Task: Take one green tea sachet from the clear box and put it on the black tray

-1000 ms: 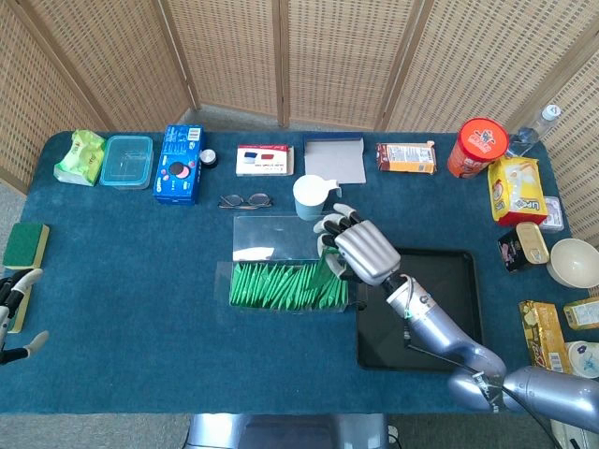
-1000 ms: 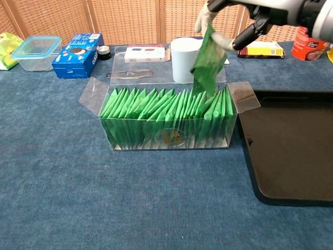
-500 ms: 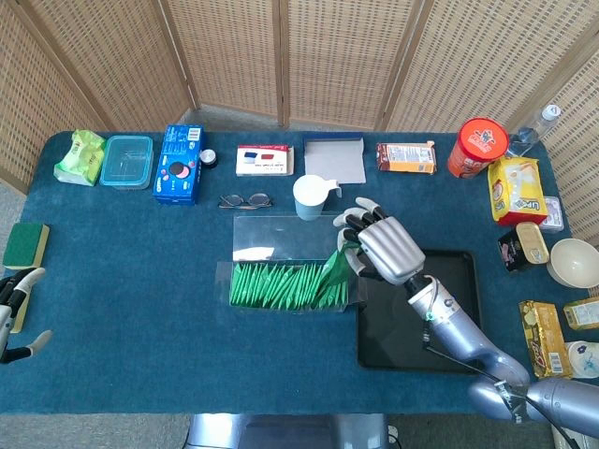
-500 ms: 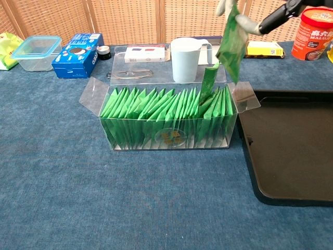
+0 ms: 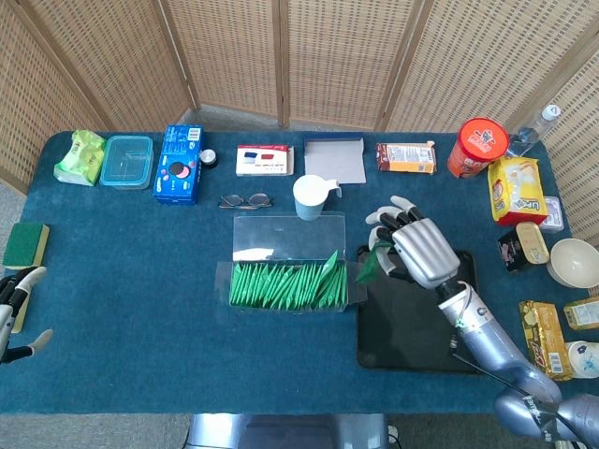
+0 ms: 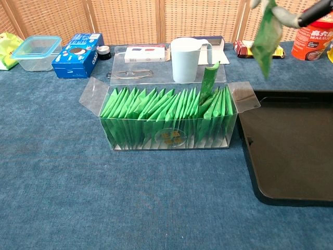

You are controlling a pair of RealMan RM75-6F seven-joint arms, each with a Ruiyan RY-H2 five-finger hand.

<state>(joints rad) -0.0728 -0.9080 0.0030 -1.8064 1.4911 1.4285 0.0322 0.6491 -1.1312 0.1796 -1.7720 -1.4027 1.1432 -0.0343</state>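
On the desk (image 6: 62,198), covered with a blue cloth, stands the clear box (image 6: 169,138) full of green sachets packed upright in a row. One sachet in the box (image 6: 208,83) sticks up higher than the others, near the right end. The black tray (image 6: 291,151) lies just to the right of the box. Above the tray's left part, a green tea sachet (image 6: 265,36) hangs in the air, held at its top by the right robot hand (image 6: 291,11), of which only fingertips show at the upper edge. Behind the box stand a pale blue cup (image 6: 186,60), a pair of glasses (image 6: 130,74), a blue packet (image 6: 80,48) and a plastic container (image 6: 35,52).
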